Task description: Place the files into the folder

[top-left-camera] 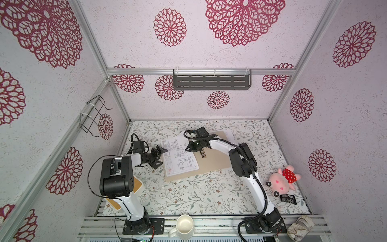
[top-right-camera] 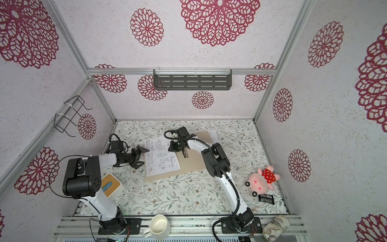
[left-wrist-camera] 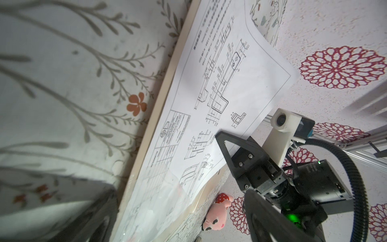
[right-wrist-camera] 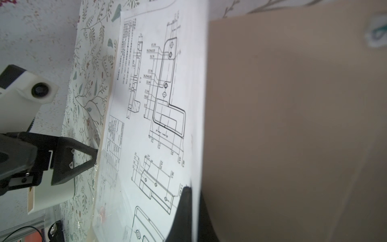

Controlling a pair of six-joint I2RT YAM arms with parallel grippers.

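The beige folder (top-left-camera: 215,159) (top-right-camera: 194,162) lies open and flat mid-table, its metal clip (top-left-camera: 202,154) showing. One of the files, a white sheet with a line drawing (top-left-camera: 180,157) (top-right-camera: 161,159) (left-wrist-camera: 211,88) (right-wrist-camera: 159,100), rests on the folder's left half. My right gripper (top-left-camera: 189,149) (top-right-camera: 171,149) (right-wrist-camera: 193,192) is shut on that sheet's right edge, which is slightly raised. At the sheet's left edge my left gripper (top-left-camera: 164,156) (top-right-camera: 146,156) (left-wrist-camera: 178,220) stands wide open. A white paper corner (top-left-camera: 229,135) pokes out past the folder's far right corner.
A bamboo-topped tissue box (top-right-camera: 111,186) sits under the left arm. A pink plush (top-left-camera: 282,180) and a small black packet (top-left-camera: 288,198) lie at the right. A white mug (top-left-camera: 184,227) and a patterned can (top-left-camera: 300,227) stand on the front rail.
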